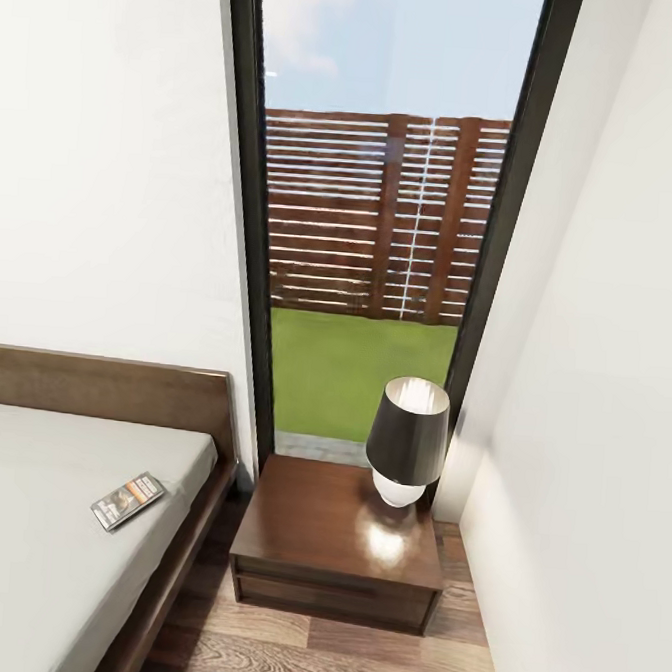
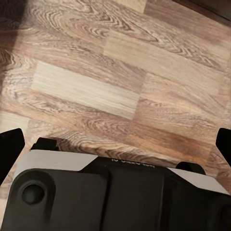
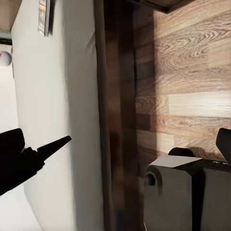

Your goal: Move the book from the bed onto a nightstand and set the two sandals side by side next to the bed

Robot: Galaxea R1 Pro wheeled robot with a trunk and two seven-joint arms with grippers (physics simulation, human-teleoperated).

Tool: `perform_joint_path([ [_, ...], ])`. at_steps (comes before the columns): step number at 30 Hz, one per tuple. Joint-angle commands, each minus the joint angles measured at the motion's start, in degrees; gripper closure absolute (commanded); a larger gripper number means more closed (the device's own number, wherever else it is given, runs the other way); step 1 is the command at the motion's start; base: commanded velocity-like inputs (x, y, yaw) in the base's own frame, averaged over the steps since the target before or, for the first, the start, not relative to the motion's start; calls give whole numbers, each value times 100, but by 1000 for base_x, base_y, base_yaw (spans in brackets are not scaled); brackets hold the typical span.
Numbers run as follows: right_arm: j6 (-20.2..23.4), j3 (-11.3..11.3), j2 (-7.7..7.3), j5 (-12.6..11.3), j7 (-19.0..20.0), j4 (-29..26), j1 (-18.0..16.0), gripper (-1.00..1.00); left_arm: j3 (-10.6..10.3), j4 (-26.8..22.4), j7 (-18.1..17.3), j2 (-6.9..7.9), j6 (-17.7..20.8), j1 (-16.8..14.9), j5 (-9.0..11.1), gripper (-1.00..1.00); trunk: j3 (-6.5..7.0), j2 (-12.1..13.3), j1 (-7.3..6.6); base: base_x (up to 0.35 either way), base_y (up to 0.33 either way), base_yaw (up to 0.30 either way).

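Floorboards (image 2: 120, 72) lie under our left claw (image 2: 115, 144), spread wide, empty. Book (image 1: 127, 500) rests near the bed's (image 1: 40, 556) nightstand-side edge, long axis slanting toward the nightstand (image 1: 332, 536). Our right claw (image 3: 120, 144), also wide, hangs over that edge, seemingly nearer.

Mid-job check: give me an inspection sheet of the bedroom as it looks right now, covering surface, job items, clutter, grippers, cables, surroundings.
Surface: nightstand top bare except at its far right corner; wood-plank floor.
Job's things: book lies flat on the bed, near the edge facing the nightstand.
Clutter: lamp on the nightstand's far right corner.
Grippers: left gripper open over floor; right gripper open beside the bed frame.
Cables: nothing seen.
Surroundings: window with fence and grass behind the nightstand; white walls either side.
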Motion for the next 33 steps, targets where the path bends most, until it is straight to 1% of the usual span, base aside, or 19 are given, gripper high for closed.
perform_joint_path([
  [1,50,45,-2,-61,15,-3,-3,-100,-43,7,-19,2,-25,-7,60,-100,-13,-13,4,0,0,0],
  [4,50,47,-2,-61,15,-3,-2,-100,-28,-42,-18,28,-23,-7,60,-100,-13,-13,4,0,0,0],
  [8,50,48,-2,-61,15,-3,-1,-100,-23,-240,-8,47,13,-18,57,-100,-13,-13,4,0,0,0],
  [11,50,46,-2,-61,14,-3,-2,-100,-22,-547,-6,77,294,-28,49,-100,-13,-13,4,0,0,0],
  [13,50,46,-2,-61,10,-3,-3,-100,-21,-970,-5,136,742,-31,45,-100,-13,-13,4,0,0,0],
  [14,50,47,-2,-61,9,-3,-2,-100,-21,-1098,-5,156,873,-31,45,-100,-13,-13,4,0,0,0],
  [17,50,44,-2,-61,7,-3,-2,-100,-21,-1905,-4,289,1641,-33,49,-100,-13,-13,4,0,0,0],
  [18,50,43,-2,-61,7,-3,-2,-100,-21,-2033,-4,301,1750,-33,50,-100,-13,-13,4,0,0,0],
  [19,50,44,-2,-61,7,-3,-2,-100,-21,-2277,-4,320,1941,-33,50,-100,-13,-13,4,0,0,0],
  [22,50,43,-2,-61,7,-3,-1,-100,-19,-2756,-1,340,2239,-35,47,-100,-13,-13,4,0,0,0],
  [25,50,44,-2,-61,4,-3,-1,-100,-14,-3572,3,356,2767,-40,44,-100,-13,-13,4,0,0,0],
  [26,50,43,-2,-61,0,-3,-4,-100,2,-4262,11,375,3346,-43,43,-100,-13,-13,4,0,0,0],
  [27,50,44,-2,-61,-1,-3,-2,-100,61,-4762,16,424,3770,-48,43,-100,-13,-13,4,0,0,0],
  [28,50,43,-2,-61,-1,-3,-2,-100,95,-4925,18,447,3907,-52,43,-100,-13,-13,4,0,0,0],
  [29,50,43,-2,-61,-2,-3,-3,-100,241,-5412,24,499,4321,-113,43,-100,-13,-13,4,0,0,0],
  [30,50,45,-2,-61,-2,-3,-4,-100,409,-5848,27,526,4709,-266,43,-100,-13,-13,4,0,0,0],
  [31,50,44,-2,-61,-2,-3,-4,-100,563,-6109,29,539,5003,-420,45,-100,-13,-13,4,0,0,0],
  [32,50,43,-2,-61,-2,-3,-3,-100,768,-6308,28,548,5311,-581,47,-100,-13,-13,4,0,0,0],
  [33,50,42,-2,-61,-2,-3,-2,-100,1038,-6437,28,554,5602,-741,49,-100,-13,-13,4,0,0,0],
])
